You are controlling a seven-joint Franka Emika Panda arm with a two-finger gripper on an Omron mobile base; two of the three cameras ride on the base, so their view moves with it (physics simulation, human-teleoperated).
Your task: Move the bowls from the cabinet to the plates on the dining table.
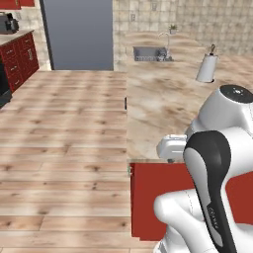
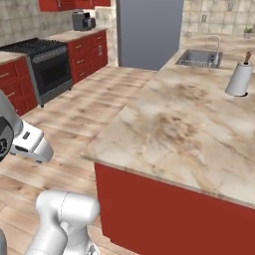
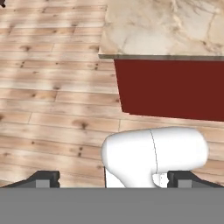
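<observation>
Base stands at the end of the marble counter (image 2: 184,124), the landmark for everything here: red front panel (image 3: 170,87) below its slab, wood plank floor (image 1: 64,148) beside it. On the counter's far end sit a sink (image 2: 199,58) with a faucet, and just this side of it a paper towel roll (image 2: 239,78) upright on its holder. Across the floor from the counter runs a line of red drawer fronts (image 2: 87,55) with a black stove (image 2: 47,69) and a coffee machine (image 2: 82,21) on top; a grey doorway (image 2: 149,32) stands past them. Gripper (image 3: 113,180) hangs over the floor just off the counter's corner, fingertips spread wide, nothing between them. No bowl, plate, tall cabinet or dining table can be made out from this position, so their whereabouts cannot be told. Judgement: step in hand is locating and approaching the cabinet. To do it well, keep the arm tucked clear of the counter edge while the base turns, and keep the claw wide for the first bowl.
</observation>
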